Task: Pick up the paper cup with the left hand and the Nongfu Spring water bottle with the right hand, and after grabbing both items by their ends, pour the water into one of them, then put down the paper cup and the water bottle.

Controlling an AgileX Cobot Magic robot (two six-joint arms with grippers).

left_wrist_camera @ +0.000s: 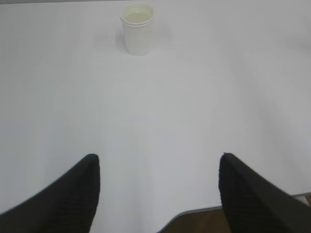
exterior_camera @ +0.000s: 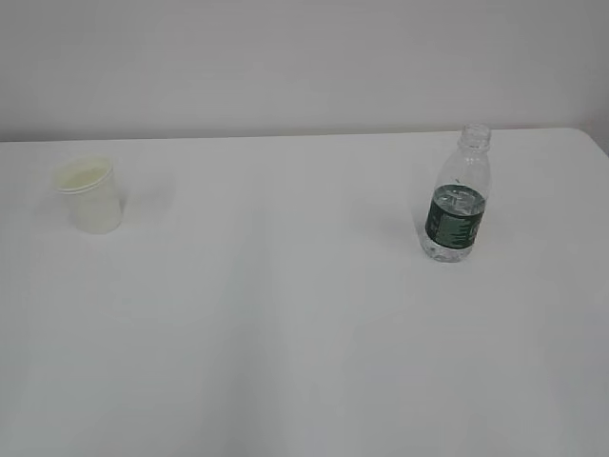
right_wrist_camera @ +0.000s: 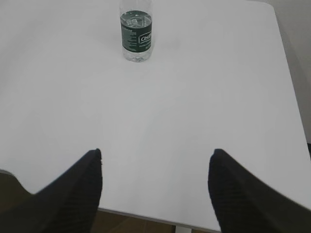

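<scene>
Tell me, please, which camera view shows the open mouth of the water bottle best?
The exterior view: the Nongfu Spring water bottle stands whole there, its uncapped neck and mouth clear against the wall. The right wrist view cuts the bottle off at the top edge, showing only its label and base. The left wrist view shows no bottle, only the paper cup.

Not much of the robot shows here tbh. In the left wrist view you only get the left end effector: two matte black fingers, one on the left and one on the right, broad at the near edge and tapering to rounded tips. There's a fine ribbed, grid-like texture on them. Right end effector looks the same: two black fingers, same tapered shape, same fine texture. No cables, screws or markings visible.
</scene>
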